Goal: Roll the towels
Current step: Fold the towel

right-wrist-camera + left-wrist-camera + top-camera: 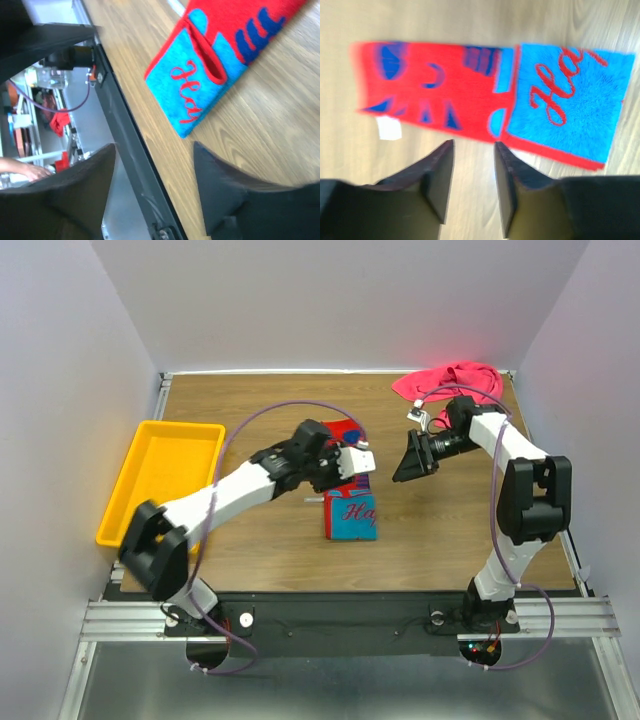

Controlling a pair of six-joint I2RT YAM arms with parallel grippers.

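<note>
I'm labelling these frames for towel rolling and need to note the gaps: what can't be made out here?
- Patterned towel: the far end is hidden under the left arm in the top view.
- Script word on its teal patch: cut off by the frame edge in the blurred left wrist view, and only partly in sight from the top.
- Pink towel: the near edge is behind the right arm in the top view, and it is absent from both wrist views.

I'm looking at a table point(260, 550) that is showing matt wood grain with a faint sheen. The patterned towel point(570, 100) is reading as fuzzy, napped cloth, and its teal patch is looking plush. The pink-red towel point(455, 380) is coming across as soft, crumpled cloth. The yellow tray point(122, 502) is looking like smooth, slightly glossy plastic. The left claw point(474, 147) and right claw point(155, 150) are appearing as dull black plastic. The rails point(120, 620) are looking like brushed metal.
</note>
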